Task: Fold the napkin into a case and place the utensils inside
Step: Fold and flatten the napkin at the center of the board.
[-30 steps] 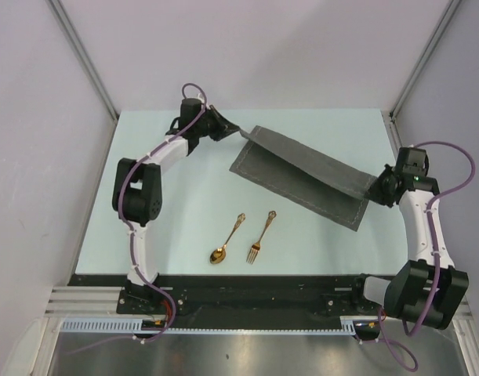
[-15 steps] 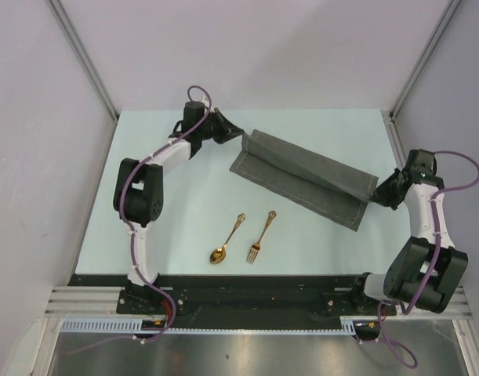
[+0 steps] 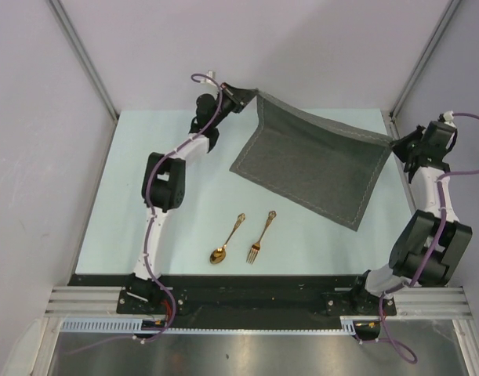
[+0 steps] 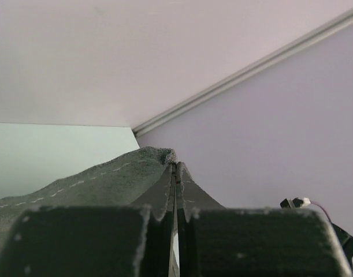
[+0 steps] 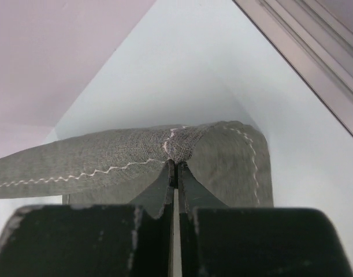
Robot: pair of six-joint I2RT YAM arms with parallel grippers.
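Note:
The dark grey napkin (image 3: 313, 168) is spread as one sheet. Its near edge lies on the table and its far edge is lifted. My left gripper (image 3: 251, 95) is shut on the far left corner, where the napkin (image 4: 107, 179) bunches at the left gripper (image 4: 175, 167) tips. My right gripper (image 3: 396, 142) is shut on the far right corner, and the stitched napkin (image 5: 101, 164) is pinched in the right gripper (image 5: 175, 167). The gold spoon (image 3: 224, 242) and gold fork (image 3: 261, 236) lie side by side on the table, nearer than the cloth. No case is in view.
The pale green table (image 3: 161, 204) is walled by lilac panels at the back and sides, with metal posts (image 3: 82, 59) at the corners. Both arms reach far back, the right arm hugging the table's right edge (image 3: 396, 188). A black rail (image 3: 247, 290) runs along the near edge.
Both grippers have risen and moved toward the back wall with their corners. The folded strip has opened into a wide sheet. Spoon and fork have not moved.

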